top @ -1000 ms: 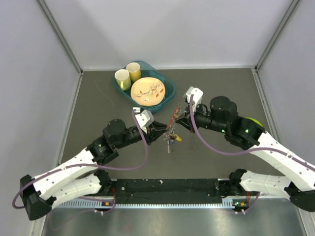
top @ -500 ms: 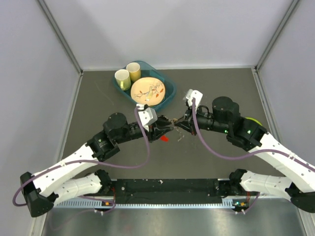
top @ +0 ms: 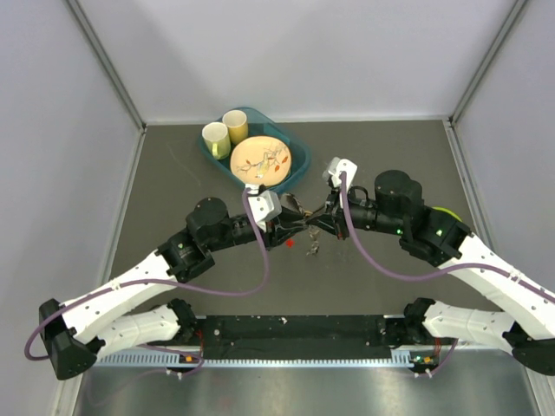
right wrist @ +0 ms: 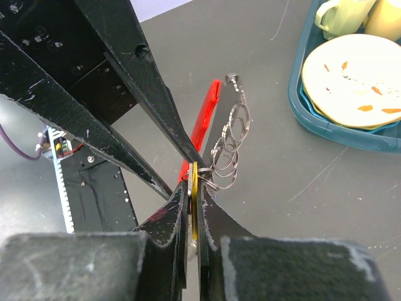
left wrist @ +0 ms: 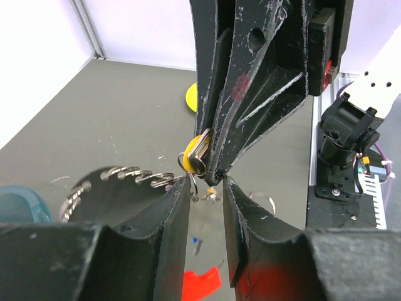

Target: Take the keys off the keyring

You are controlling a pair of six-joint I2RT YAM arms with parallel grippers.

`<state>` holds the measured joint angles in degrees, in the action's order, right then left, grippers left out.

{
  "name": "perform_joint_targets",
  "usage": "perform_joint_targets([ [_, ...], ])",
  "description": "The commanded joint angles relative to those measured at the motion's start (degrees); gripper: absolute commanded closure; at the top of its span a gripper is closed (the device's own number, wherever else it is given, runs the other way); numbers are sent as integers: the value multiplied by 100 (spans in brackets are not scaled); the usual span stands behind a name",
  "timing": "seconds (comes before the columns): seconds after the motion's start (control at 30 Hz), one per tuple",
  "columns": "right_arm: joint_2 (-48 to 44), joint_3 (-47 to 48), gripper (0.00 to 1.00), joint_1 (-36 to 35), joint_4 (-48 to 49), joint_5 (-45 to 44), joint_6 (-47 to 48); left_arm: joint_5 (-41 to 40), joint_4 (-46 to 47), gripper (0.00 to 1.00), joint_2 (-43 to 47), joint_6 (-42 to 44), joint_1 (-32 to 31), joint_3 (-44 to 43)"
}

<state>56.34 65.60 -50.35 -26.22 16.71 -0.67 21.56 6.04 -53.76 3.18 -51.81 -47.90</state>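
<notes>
My right gripper (top: pixel 316 224) (right wrist: pixel 194 188) is shut on a yellow-headed key (right wrist: pixel 194 210) (left wrist: pixel 188 158), held above the table. A chain of small metal rings (right wrist: pixel 229 141) (left wrist: pixel 119 179) hangs from that key and trails off to the side. My left gripper (top: pixel 298 227) (left wrist: pixel 207 188) stands open, its tips on either side of the right gripper's tip, one finger touching the ring by the key. The keyring's red clip (top: pixel 289 243) (left wrist: pixel 200 282) (right wrist: pixel 202 119) hangs in the air below. Keys, one blue-headed (left wrist: pixel 198 243), hang beside it.
A teal tray (top: pixel 299 165) (right wrist: pixel 301 106) at the back holds a patterned plate (top: pixel 260 162) and two cups (top: pixel 216 139). A lime-green plate (top: pixel 447 212) (left wrist: pixel 190 97) shows behind the right arm. Walls close in the table on three sides.
The red clip, hanging between the grippers a second ago, now hangs below them. My left gripper has moved right to meet the right gripper and its jaws have parted somewhat.
</notes>
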Motion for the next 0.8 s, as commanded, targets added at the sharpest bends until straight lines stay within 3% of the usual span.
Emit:
perform_joint_targets([
  [0.0,-158,216,100,34,372,183,-127,-38,485,68,76,104,-22,9],
  [0.77,-176,251,100,34,363,342,-197,-196,363,71,146,368,-22,211],
])
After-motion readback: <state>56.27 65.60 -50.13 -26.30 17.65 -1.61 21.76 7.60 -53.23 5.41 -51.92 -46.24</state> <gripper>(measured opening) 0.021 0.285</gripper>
